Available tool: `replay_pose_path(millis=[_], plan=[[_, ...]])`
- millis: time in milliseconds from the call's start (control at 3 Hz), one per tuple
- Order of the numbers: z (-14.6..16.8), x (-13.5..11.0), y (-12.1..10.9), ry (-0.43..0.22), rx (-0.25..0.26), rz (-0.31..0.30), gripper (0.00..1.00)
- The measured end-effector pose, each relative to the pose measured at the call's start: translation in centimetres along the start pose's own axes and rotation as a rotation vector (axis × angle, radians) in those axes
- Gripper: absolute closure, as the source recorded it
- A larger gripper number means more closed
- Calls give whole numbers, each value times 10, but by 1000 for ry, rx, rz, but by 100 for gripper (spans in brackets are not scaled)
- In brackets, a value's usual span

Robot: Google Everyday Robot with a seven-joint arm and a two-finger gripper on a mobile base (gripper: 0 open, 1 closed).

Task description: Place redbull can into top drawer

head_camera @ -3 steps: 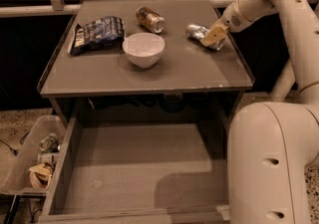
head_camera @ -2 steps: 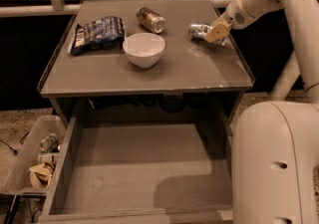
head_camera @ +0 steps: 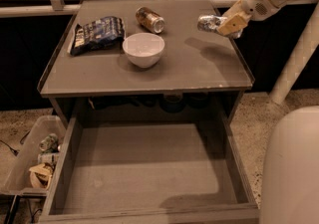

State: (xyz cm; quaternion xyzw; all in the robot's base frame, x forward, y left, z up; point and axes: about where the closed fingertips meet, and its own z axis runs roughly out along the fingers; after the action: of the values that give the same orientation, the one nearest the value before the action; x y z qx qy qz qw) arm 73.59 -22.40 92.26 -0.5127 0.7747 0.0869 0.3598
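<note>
The redbull can (head_camera: 208,22), slim and silver with a shiny round end, is held on its side in my gripper (head_camera: 225,25), lifted above the right rear of the tabletop (head_camera: 199,63); its shadow falls on the top below. The gripper's tan fingers (head_camera: 230,23) are closed around the can's body. The white arm comes in from the upper right. The top drawer (head_camera: 144,168) is pulled open below the tabletop, wide and grey, with nothing in it.
A white bowl (head_camera: 143,49) stands mid-table. A golden-brown can (head_camera: 150,20) lies behind it. A dark blue chip bag (head_camera: 96,33) lies at the left. A pale plastic bin (head_camera: 33,156) with trash sits on the floor left. The robot's white arm (head_camera: 294,168) is at right.
The gripper has lifted the redbull can off the tabletop; a shadow now shows beneath it. Bowl, golden-brown can and bag have not moved.
</note>
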Motion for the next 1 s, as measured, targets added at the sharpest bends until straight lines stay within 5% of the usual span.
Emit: replay_pose_path(millis=[1000], plan=[[-99, 50, 76, -22, -6, -82, 100]])
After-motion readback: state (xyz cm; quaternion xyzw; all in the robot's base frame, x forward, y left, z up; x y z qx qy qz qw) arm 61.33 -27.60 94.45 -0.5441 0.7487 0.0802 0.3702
